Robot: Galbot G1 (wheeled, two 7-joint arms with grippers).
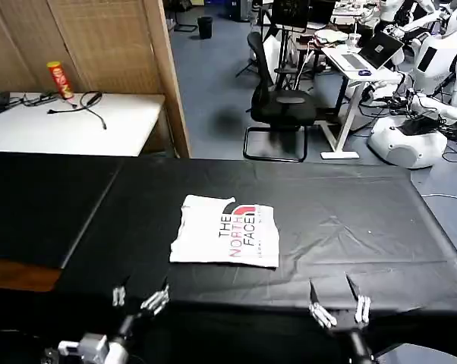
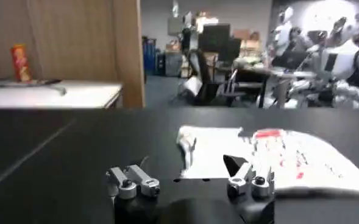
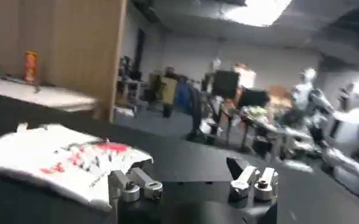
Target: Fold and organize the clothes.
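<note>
A: Grippers first. Left gripper [image 1: 140, 298] sits at about 7 o'clock in the head view, low over the near edge of the black table [image 1: 350, 220]. Fingers spread wide, nothing between them.

B: Left wrist view agrees: left gripper [image 2: 190, 182] has its two finger pairs well apart, holding nothing, over black cloth. And the other arm?

A: Right gripper [image 1: 337, 299] at about 5 o'clock, also at the near edge. Jaws wide, empty. From its own wrist view the right gripper [image 3: 192, 182] shows the same broad gap.

B: Either one touching the shirt?

A: No. White T-shirt [image 1: 227, 231] lies folded into a rough rectangle near the table's centre, between the two grippers and beyond them, toward 12 o'clock. Both stand apart from it.

B: Print visible?

A: Yes, "THE NORTH FACE" in black and red faces up, red logo at the far edge. In the left wrist view the T-shirt [image 2: 277, 161] lies just beyond the fingers; in the right wrist view the T-shirt [image 3: 57, 161] lies flat, close beside that gripper.

B: Surroundings?

A: White side table [image 1: 69, 125] at 10 o'clock with a red can [image 1: 59, 80] and a black cable [image 1: 88, 106]. Black office chair [image 1: 278, 98] at 12 o'clock on the floor behind.
</note>
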